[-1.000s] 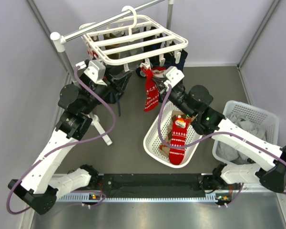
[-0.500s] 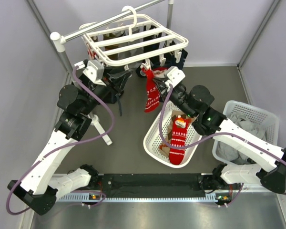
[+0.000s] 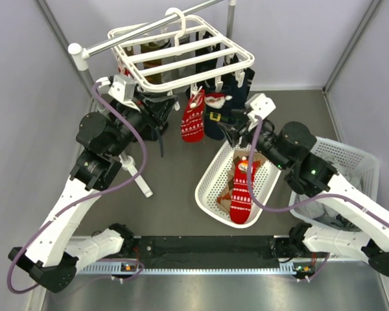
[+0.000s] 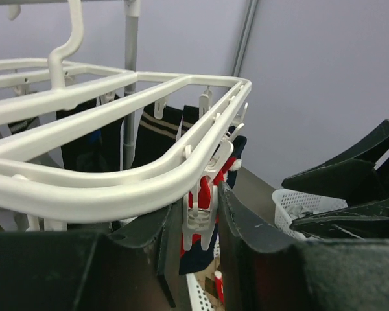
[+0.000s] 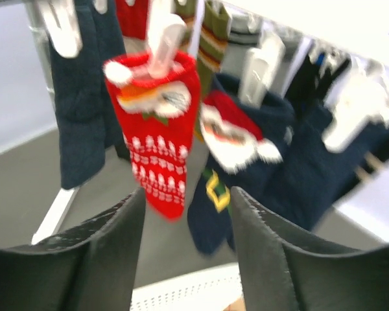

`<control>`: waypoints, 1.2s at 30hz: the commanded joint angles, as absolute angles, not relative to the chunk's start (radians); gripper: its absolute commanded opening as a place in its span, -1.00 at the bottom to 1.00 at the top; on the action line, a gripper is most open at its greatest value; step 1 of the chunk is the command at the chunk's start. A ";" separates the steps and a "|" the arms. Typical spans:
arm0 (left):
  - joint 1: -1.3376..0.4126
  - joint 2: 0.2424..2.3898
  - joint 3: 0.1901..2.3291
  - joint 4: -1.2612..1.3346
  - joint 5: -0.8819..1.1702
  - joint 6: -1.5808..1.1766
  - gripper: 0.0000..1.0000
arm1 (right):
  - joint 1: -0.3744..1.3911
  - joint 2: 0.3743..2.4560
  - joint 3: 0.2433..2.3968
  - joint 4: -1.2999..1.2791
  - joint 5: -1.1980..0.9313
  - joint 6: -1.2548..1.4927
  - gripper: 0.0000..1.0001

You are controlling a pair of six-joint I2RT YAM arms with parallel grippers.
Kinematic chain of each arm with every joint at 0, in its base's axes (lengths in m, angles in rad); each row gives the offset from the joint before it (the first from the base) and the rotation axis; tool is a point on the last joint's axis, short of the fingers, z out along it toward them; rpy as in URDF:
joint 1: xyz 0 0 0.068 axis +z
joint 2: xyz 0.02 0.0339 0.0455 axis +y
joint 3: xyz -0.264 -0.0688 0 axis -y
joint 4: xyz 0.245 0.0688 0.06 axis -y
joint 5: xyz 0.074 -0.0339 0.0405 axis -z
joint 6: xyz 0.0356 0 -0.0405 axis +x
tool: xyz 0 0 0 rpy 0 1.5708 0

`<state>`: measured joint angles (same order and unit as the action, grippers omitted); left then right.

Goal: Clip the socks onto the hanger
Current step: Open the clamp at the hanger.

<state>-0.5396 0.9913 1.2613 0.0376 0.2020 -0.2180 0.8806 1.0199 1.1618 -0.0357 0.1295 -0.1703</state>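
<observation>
Overhead, the white hanger (image 3: 181, 55) hung by its hook from a grey rail (image 3: 142, 30), with socks dangling from the clips along its bars. The left gripper (image 4: 200, 201) was up under the hanger's near rim, its jaws narrow and drawn in against both sides of a small white clip (image 4: 200, 221), with nothing else between them. The right gripper (image 5: 188, 194) stood with its jaws apart and empty, just short of a red sock (image 5: 157, 149) that hung cuff-up from its own peg. A navy sock (image 5: 230, 188) (the one with the yellow buckle mark) hung close beside it. Below the right arm, a white basket (image 3: 206, 175) held a second red sock (image 3: 241, 191). A second basket (image 3: 347, 148) with grey cloth sat further to the right.
</observation>
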 commanded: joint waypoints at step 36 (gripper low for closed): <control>-0.554 1.037 1.365 -0.118 0.084 -0.426 -1.00 | 0.546 1.469 0.804 -0.259 0.361 0.882 -0.46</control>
<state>-0.5507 1.0328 1.3430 -0.1295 0.0715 -0.4103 0.5789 1.4242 0.8173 -0.3622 0.3843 0.8116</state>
